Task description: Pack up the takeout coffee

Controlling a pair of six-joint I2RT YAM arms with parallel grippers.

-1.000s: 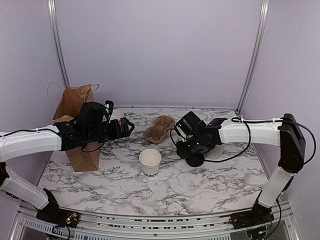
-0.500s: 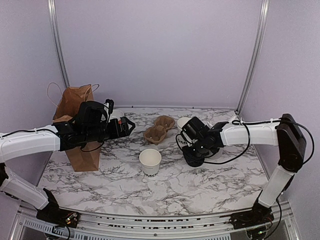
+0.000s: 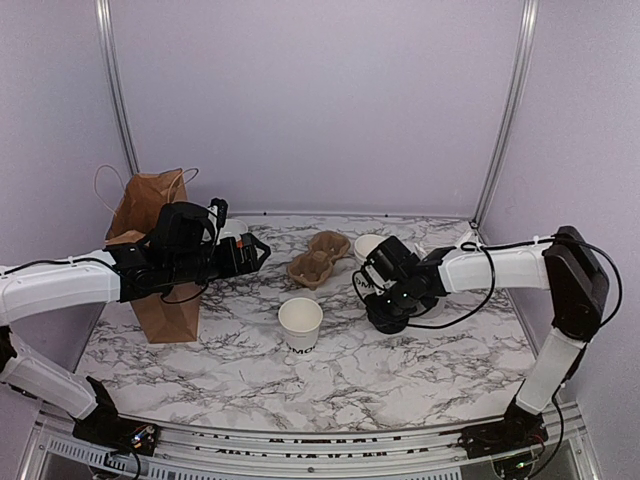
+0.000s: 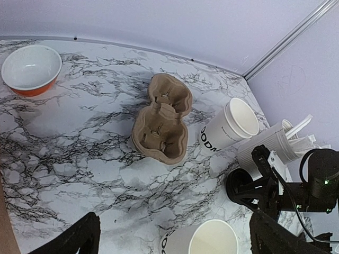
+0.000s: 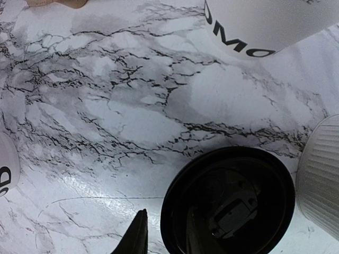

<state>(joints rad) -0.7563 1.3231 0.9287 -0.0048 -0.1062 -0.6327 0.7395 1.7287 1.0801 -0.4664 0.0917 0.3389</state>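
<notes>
The step in hand looks like picking up the lid (image 5: 228, 203) — the right gripper (image 3: 388, 312) is low over it, with one finger (image 5: 135, 238) just outside the rim. Whether the jaws clamp it I cannot tell. The left gripper (image 3: 250, 252) hangs with jaws wide apart, holding nothing. The cup (image 3: 300, 322) stands mid-table, apart from the lid — long axis vertical, mouth up. The lid lies flat. The next move, I think, needs a sure hold on the rim and a level carry to the cup's mouth.
</notes>
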